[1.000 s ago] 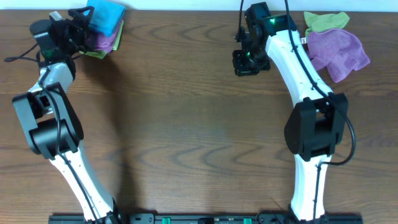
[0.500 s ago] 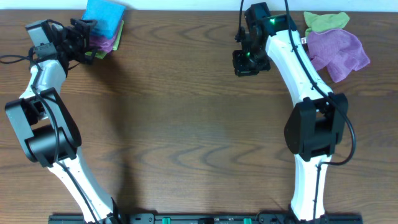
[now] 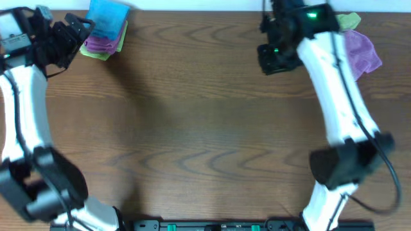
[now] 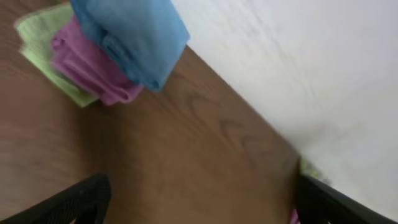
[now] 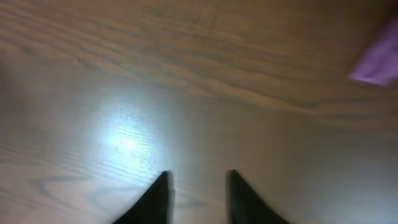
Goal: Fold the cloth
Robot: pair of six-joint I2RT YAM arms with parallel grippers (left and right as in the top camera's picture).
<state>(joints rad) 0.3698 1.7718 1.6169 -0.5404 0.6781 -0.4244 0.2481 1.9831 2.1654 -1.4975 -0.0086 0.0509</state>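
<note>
A stack of folded cloths, blue (image 3: 106, 18) on pink (image 3: 101, 43) on green, lies at the table's back left. It shows in the left wrist view (image 4: 127, 34). My left gripper (image 3: 69, 40) is open and empty, just left of the stack. A loose purple cloth (image 3: 363, 51) and a green cloth (image 3: 350, 20) lie at the back right. My right gripper (image 3: 277, 59) is open and empty above bare table (image 5: 198, 186), left of the purple cloth, whose corner shows in the right wrist view (image 5: 379, 59).
The white wall (image 4: 298, 68) runs along the table's back edge. The brown wooden table (image 3: 205, 128) spreads across the middle. The arm bases stand at the front edge.
My left gripper has let go of the stack and pulled back to the left. My right arm has shifted right, toward the purple cloth.
</note>
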